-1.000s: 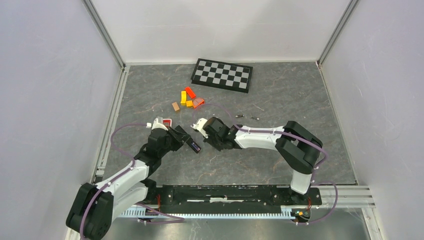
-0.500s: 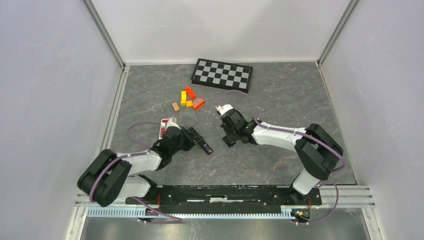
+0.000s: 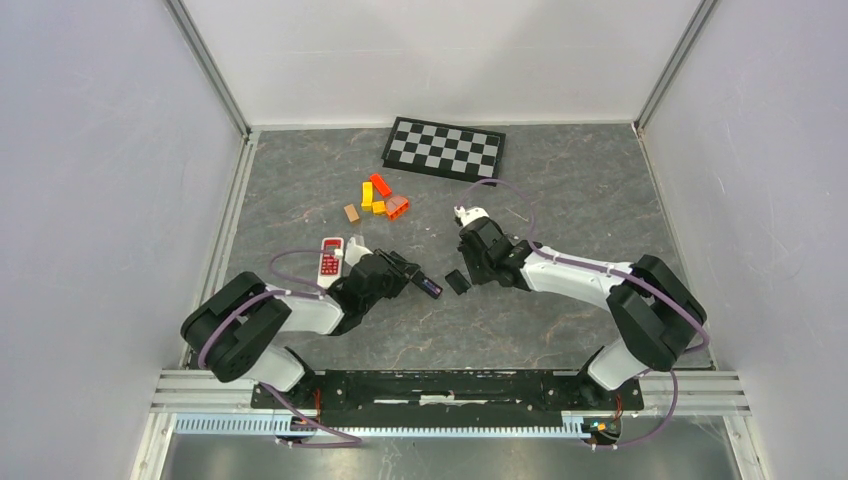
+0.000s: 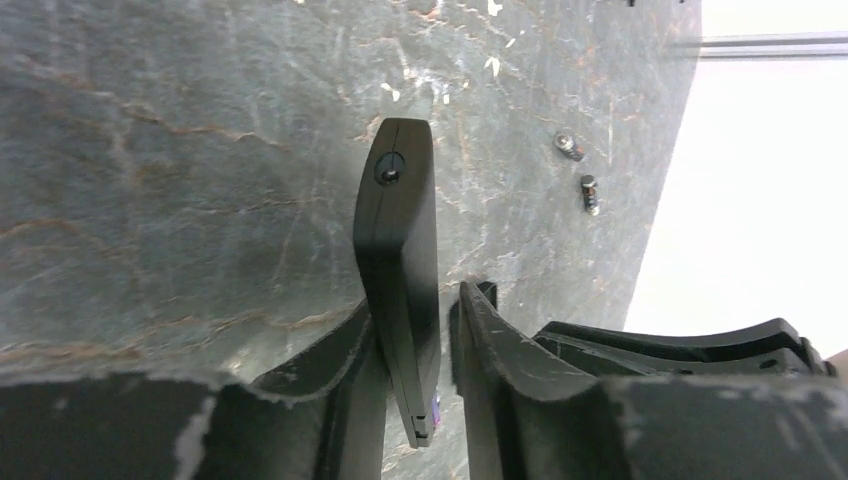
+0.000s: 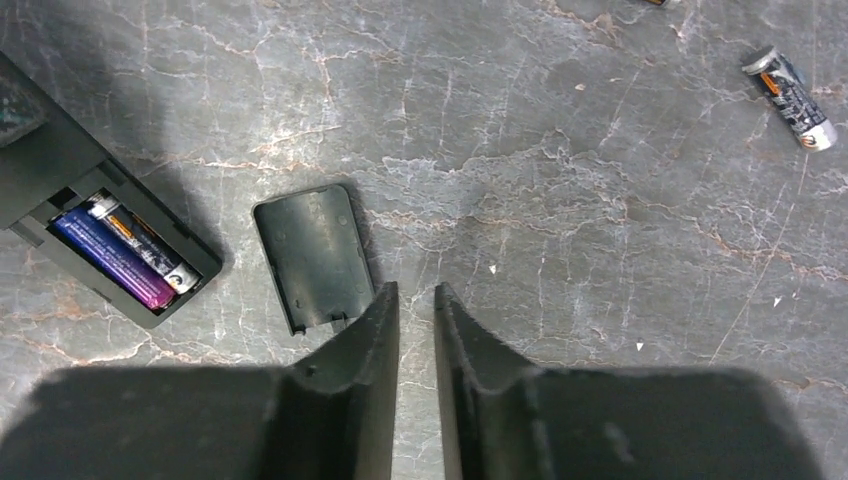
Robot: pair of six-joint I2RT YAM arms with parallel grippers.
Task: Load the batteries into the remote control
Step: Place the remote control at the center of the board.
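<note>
The black remote control (image 5: 70, 185) lies back-up with its battery bay uncovered. Two batteries sit side by side in the bay: a blue-purple cell (image 5: 108, 262) and a dark, silvery one with an orange band (image 5: 142, 243). Edge-on in the left wrist view, the remote is a slim slab with a small round lens at its tip.

The left gripper (image 4: 418, 300) is set narrow around the remote's near end. One finger (image 4: 345, 360) lies against the remote's face, while a slit of table shows between the remote and the other finger, so the hold looks loose rather than clamped.

The remote's battery cover (image 5: 315, 255), a dark rounded rectangle, lies flat on the table just beside the open bay without touching the remote. The right gripper (image 5: 415, 295) hovers at the cover's far edge from the remote, its jaws a narrow gap apart with nothing between them.

Well away from the remote past the cover lies a loose battery (image 5: 790, 98), dark with a silver end. In the left wrist view, two loose batteries (image 4: 568, 145) lie on their sides beyond the remote's tip.

On the other side of the remote, behind the left gripper, lies a red-and-white remote (image 3: 330, 257). Farther back from the black remote are orange and red blocks (image 3: 378, 195), then a checkerboard (image 3: 443, 148), all on the grey marbled table (image 3: 580, 190).
</note>
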